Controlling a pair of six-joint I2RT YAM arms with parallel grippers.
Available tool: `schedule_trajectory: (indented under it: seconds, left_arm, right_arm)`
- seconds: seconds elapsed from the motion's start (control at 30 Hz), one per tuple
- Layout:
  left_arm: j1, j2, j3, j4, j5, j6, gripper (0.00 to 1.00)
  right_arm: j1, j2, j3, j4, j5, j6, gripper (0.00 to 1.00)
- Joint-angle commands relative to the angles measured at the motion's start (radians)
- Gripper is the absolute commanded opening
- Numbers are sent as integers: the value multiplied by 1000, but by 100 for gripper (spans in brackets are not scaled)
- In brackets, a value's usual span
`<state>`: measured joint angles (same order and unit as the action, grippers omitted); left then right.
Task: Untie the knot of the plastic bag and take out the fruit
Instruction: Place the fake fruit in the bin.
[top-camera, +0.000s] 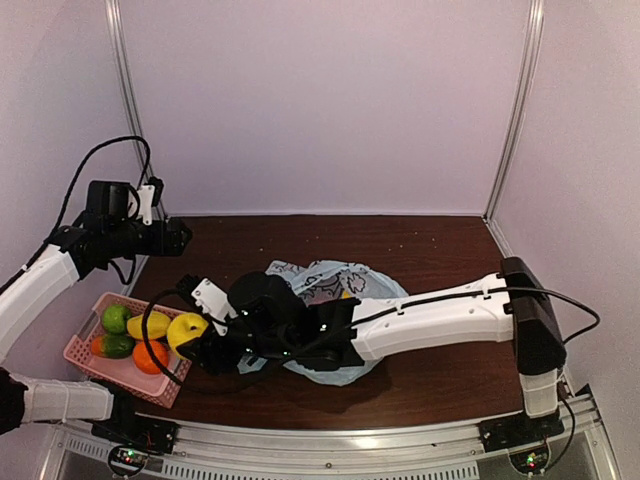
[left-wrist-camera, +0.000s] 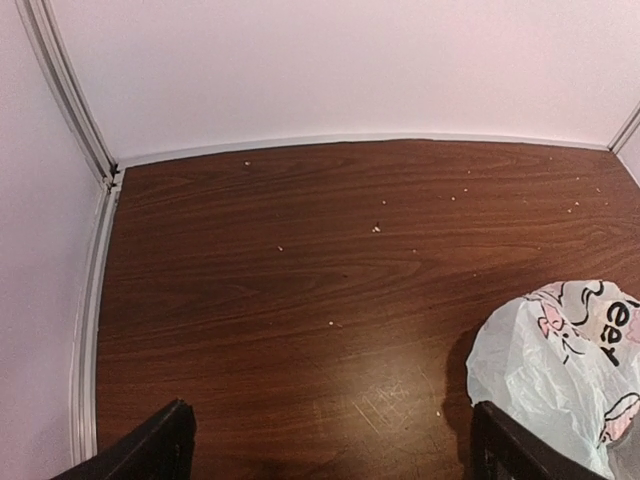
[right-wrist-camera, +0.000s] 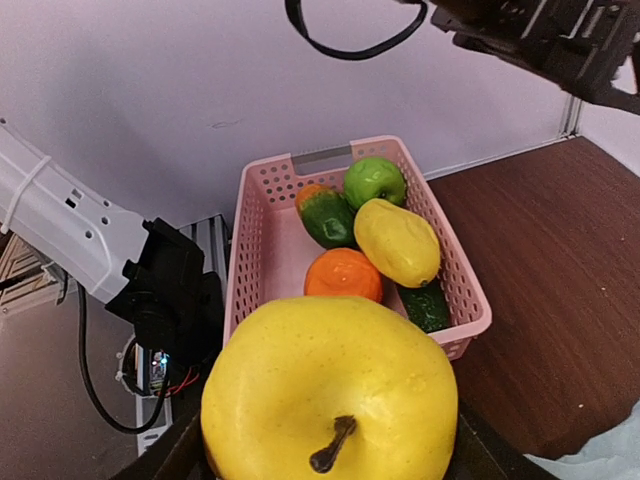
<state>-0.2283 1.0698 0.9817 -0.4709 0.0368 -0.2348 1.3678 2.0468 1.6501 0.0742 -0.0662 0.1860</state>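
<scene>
The plastic bag (top-camera: 335, 285) lies crumpled in the middle of the counter (top-camera: 430, 240), its pale blue film printed with dark cartoon figures. Its near side is crossed and partly covered by the right arm (top-camera: 430, 315). The knot cannot be made out in any view. A small yellow patch shows among the bag's folds, but what it is cannot be told.

One piece of fruit, a yellow round fruit (right-wrist-camera: 330, 385) with a brown stalk, is gripped between the right jaws. It is held at the right edge of the pink perforated basket (top-camera: 80, 350), left of the bag. Whether it touches the rim cannot be told.

More fruit lies inside the basket:
- A green round fruit (top-camera: 116, 318) lies at the far end.
- A yellow oval fruit (top-camera: 148, 324) lies just right of it.
- An orange round fruit (top-camera: 150, 356) lies nearer.
- A dark green cucumber-like piece (top-camera: 117, 346) lies to the left.
- A second dark green piece (right-wrist-camera: 425, 305) is seen from the right wrist, wedged between the yellow oval and the basket wall.

The basket sits at the near left corner of the counter. The left arm (top-camera: 40, 285) is raised over the far left of the counter. The left jaws are spread wide with nothing between them, and their dark fingertips (left-wrist-camera: 150, 455) frame bare wood. A few pale crumbs (left-wrist-camera: 376, 229) are scattered on the far part of the counter.
</scene>
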Motion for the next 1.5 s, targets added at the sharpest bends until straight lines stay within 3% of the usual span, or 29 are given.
schedule_trajectory:
  seconds: [0.0,0.43,0.63,0.87,1.0,1.2,1.47]
  left_arm:
    - [6,-41,-36,65,-20,54,97]
    - [7,-50,-48,54,-16,58,97]
    - [6,-49,-48,48,-21,58,97]
    - [7,-49,-46,42,-50,61,97]
    - [6,-50,-48,40,-46,62,98]
    - [6,-53,-47,38,-37,60,98]
    - [7,-53,-49,39,-37,57,97]
  right_arm:
    - [14,116,147,-31,-74,-24,60]
    - [16,395,478,-113,-134,-49,60]
    - [16,491,597,-133,-106,-48,65]
    - [16,527,623,-119,-112,-35,71]
    - [17,536,636,-119,-115,-36,85]
    - [16,544,655,-129,-121,-33,95]
    - [17,514,666,-136,-127,-37,94]
